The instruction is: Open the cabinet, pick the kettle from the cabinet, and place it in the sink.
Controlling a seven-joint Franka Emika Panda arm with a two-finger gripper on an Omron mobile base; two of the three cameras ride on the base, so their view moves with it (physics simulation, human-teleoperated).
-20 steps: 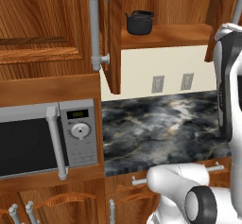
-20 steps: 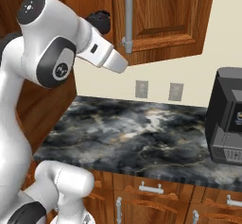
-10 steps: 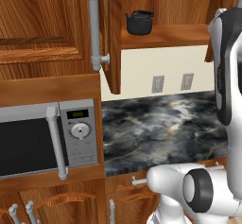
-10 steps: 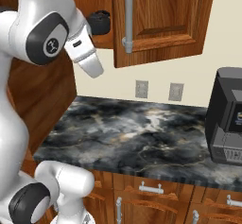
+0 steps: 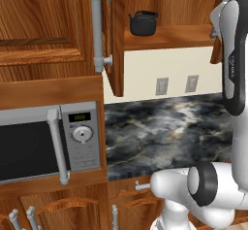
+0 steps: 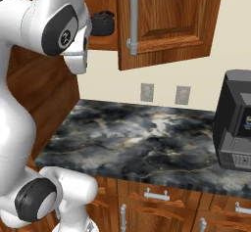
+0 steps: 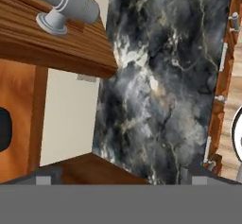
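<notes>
While the gripper [image 7: 116,173] is carried with its jaws spread wide and nothing between them, the reach for the kettle [image 5: 143,23] should be prepared with care. Only the two dark finger tips [image 7: 45,176] are seen, at the bottom of the hand view, and they are directed across the marbled counter [image 7: 160,76] rather than into the cabinet [image 5: 160,1]. The hand is therefore judged to need turning toward the shelf before any advance is made.

The cabinet is already open. Its left door [image 5: 114,35] is swung out edge-on in the left base view, and the bar handle [image 7: 66,3] of a door lies close to the hand. These parts should be cleared during the swing, since a clipped door could be pushed back across the opening.

The kettle is seen standing upright on the cabinet shelf [image 5: 169,34], toward its left end, with its arched handle uppermost. A level approach is advised, with the jaws kept spread until they straddle it.

The sink is not yet of concern.
</notes>
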